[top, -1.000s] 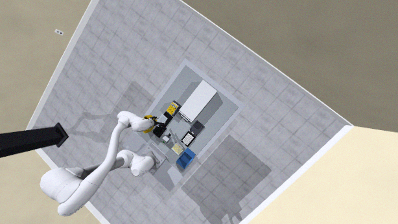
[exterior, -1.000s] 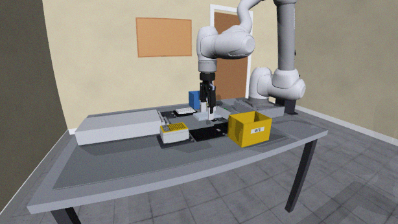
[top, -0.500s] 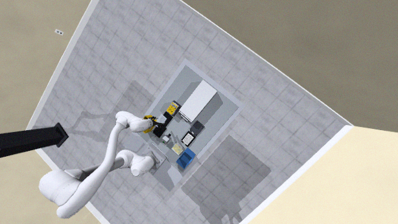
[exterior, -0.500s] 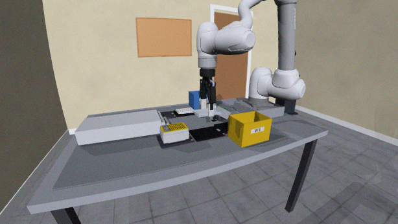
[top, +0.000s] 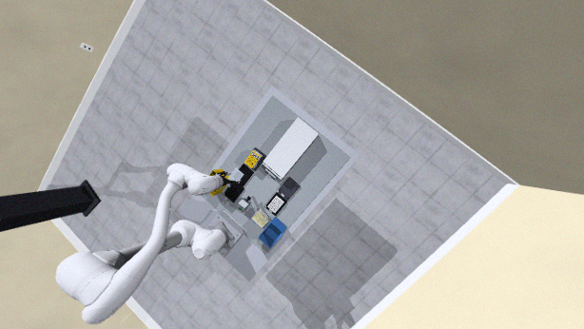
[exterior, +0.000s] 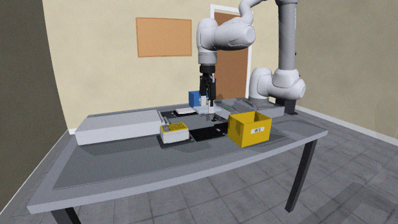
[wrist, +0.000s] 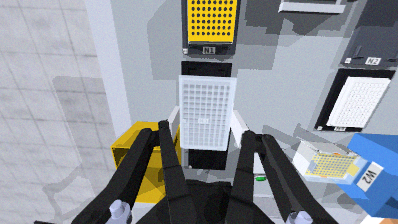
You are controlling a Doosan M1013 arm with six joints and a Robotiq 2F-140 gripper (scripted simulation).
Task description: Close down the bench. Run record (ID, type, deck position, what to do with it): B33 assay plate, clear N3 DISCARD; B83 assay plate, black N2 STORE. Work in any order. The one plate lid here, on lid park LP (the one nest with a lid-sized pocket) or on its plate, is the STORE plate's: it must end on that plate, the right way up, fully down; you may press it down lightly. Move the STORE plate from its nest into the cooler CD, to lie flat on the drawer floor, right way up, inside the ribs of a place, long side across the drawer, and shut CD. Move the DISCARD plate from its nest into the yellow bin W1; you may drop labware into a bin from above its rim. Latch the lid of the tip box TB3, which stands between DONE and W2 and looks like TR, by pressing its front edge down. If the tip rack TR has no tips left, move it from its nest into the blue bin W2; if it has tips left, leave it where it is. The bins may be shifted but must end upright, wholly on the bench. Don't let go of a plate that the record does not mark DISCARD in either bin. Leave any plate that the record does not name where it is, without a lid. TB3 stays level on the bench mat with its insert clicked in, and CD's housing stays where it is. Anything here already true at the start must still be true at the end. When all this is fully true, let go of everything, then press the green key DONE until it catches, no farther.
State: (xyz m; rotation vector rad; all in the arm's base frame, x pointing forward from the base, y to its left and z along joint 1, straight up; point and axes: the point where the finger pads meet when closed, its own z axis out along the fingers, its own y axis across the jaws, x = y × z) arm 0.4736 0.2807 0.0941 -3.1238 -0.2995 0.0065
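One clear plate point(wrist: 207, 112) hangs in the gripper point(wrist: 206, 145), pinched tight by its long sides.

It is up in the air over a black nest point(wrist: 206, 155), with the yellow bin point(exterior: 249, 128) close beside it. The white arm point(exterior: 227, 32) bends over from its base and points the gripper straight down at the bench point(exterior: 181, 162).

I see: clr plate point(wrist: 207, 112) w/ white well grid | hand point(wrist: 210, 145) blk | bin W1 point(exterior: 249, 127) yellow | bin W2 point(wrist: 372, 167) blue | N1 rack point(wrist: 210, 20) yellow, blk dot grid | table point(exterior: 136, 162) grey
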